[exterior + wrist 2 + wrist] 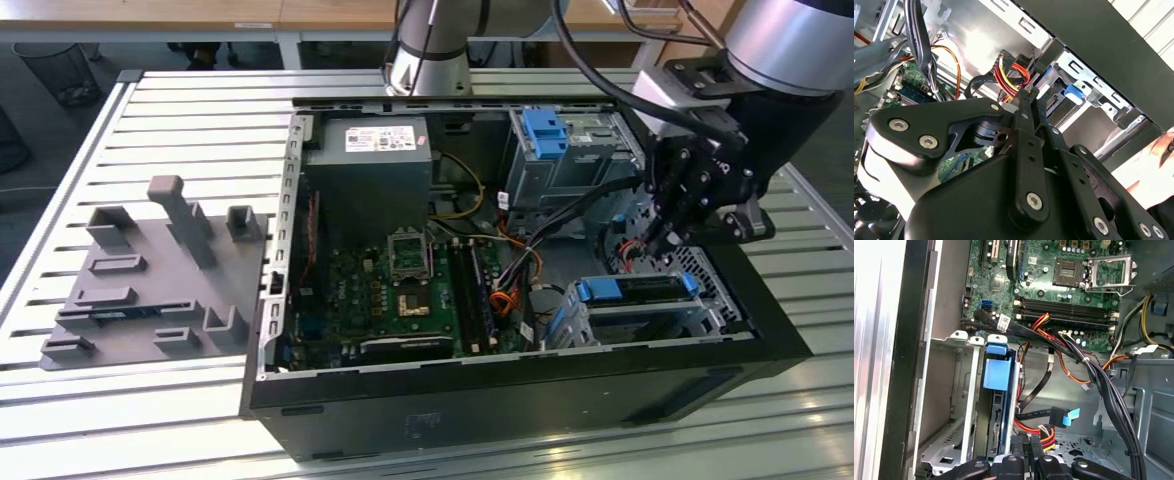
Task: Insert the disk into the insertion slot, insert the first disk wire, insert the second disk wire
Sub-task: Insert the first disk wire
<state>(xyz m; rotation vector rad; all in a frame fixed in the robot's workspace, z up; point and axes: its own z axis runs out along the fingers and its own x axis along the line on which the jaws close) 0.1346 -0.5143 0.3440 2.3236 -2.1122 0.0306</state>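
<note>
**Gripper Clamped on Wire Beside Seated Disk**

**Exterior view.** The open case (534, 385) lay on a slatted table (174, 110). A grey tray (147, 280) sat at 9 o'clock from the case, well apart from the arm. Inside the case, the board (400, 290) lay in the middle. The power supply (367, 160) was at 12 o'clock from the board, and a tall bay (554, 150) with a blue tab was at 2 o'clock. The disk (634, 288), in its blue frame, was seated in the slot (641, 322) at 4 o'clock in the case. The gripper (657, 245) hung at 12 o'clock from the disk, just beside it, with its tips pointing down into the case among loose cables.

**First wrist view.** The disk (997, 372) stood inside the slot (971, 390), with its blue tab towards the board (1064, 285). The gripper (1025, 454) was just beside the disk. Its fingers (1016, 452) were drawn together on the plug end of the red-and-yellow wire (1046, 437). A flat black cable (1066, 417) with a blue plug lay loose on the case floor, near the gripper and apart from the disk.

**Second wrist view.** The fingers (1024, 150) of the gripper (1026, 96) met at the tips, where the wire (1009, 75) ended. The slot (1104, 100) stood near, just beyond the tips, against the dark case (1094, 35) wall.
</note>
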